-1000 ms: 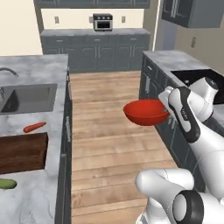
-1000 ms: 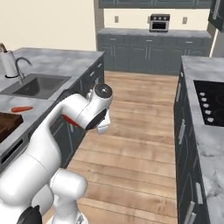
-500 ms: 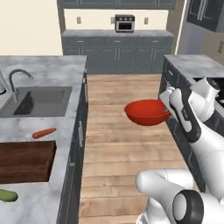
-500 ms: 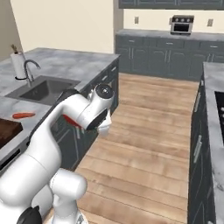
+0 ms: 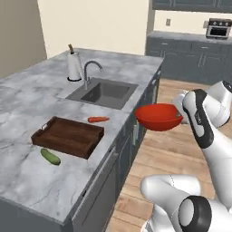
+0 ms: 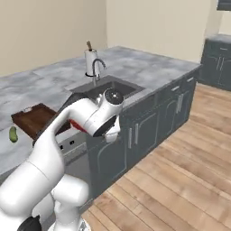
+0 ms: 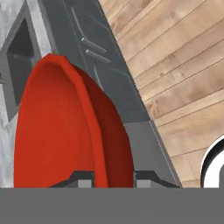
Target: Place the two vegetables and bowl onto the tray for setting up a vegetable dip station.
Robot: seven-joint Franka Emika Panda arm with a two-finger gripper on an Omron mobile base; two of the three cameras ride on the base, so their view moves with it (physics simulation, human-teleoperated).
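Observation:
My gripper point(image 5: 180, 116) is shut on the rim of the glossy red bowl point(image 5: 158, 117), which hangs in the air over the wooden floor just off the island counter's edge. In the hand view the bowl point(image 7: 57, 131) stands edge-on, its rim pinched in the gripper point(image 7: 113, 179). On the counter sits the dark brown tray point(image 5: 49, 123), with nothing in it. The carrot point(image 5: 98, 119) lies just beyond the tray's far corner, near the sink. The green cucumber point(image 5: 50, 156) lies on the counter in front of the tray. The tray point(image 6: 31, 116), cucumber point(image 6: 13, 134) and a sliver of bowl point(image 6: 77, 126) appear from the right.
A sink point(image 5: 102, 93) with a faucet point(image 5: 88, 72) is set into the grey marble island, and a white paper-towel roll point(image 5: 74, 65) stands behind it. Dark cabinet fronts point(image 6: 135, 135) run below the counter edge. Open wooden floor point(image 6: 180, 180) lies to the right.
The whole picture has shifted: the base has turned toward the island, so the tray, carrot and cucumber are now more central. The bowl stays in the shut gripper.

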